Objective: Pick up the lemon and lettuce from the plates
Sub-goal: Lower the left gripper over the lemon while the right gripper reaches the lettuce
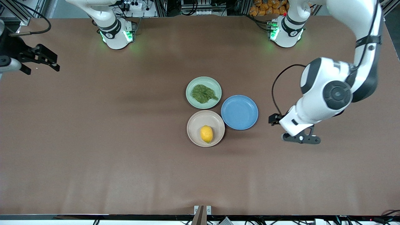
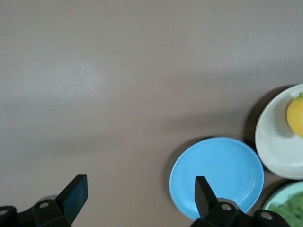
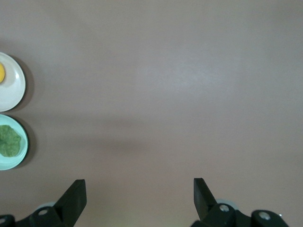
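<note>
The lemon (image 1: 206, 134) lies on the beige-pink plate (image 1: 194, 124). The lettuce (image 1: 204, 93) lies flat on the mint green plate (image 1: 189, 90), which is farther from the front camera. My left gripper (image 1: 301, 138) is open and empty over bare table, toward the left arm's end from the plates. My right gripper (image 1: 43, 69) is open and empty over the table's edge at the right arm's end. The left wrist view shows its gripper (image 2: 140, 189), the lemon (image 2: 296, 116) and the lettuce (image 2: 293, 208). The right wrist view shows its gripper (image 3: 139, 187), the lemon (image 3: 1, 73) and the lettuce (image 3: 8, 141).
An empty blue plate (image 1: 239, 112) sits beside both plates, between them and my left gripper; it also shows in the left wrist view (image 2: 222, 170). The three plates touch or nearly touch. The brown table (image 1: 109, 140) surrounds them.
</note>
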`<state>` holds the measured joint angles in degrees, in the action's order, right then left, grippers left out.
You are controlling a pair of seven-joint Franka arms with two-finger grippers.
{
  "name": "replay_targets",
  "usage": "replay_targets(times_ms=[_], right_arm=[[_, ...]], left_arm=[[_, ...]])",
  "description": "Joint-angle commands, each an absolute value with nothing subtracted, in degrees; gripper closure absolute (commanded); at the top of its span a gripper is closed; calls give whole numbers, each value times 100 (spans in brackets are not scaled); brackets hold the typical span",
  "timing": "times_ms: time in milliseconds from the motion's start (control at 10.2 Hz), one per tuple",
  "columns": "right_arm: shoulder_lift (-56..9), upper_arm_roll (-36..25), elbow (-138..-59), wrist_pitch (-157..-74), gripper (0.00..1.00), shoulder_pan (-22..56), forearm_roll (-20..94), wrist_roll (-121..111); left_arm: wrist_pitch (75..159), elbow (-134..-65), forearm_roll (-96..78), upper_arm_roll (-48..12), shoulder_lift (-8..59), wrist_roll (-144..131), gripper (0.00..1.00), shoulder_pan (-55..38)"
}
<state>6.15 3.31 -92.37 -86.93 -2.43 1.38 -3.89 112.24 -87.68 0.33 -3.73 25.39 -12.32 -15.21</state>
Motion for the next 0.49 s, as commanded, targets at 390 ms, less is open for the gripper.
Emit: replay_targets(times_ms=[390], right_arm=[[686, 342, -9264, -8745, 0, -273, 237, -387]], left_arm=[[12812, -8262, -44, -352, 3778, -2968, 0, -2319]])
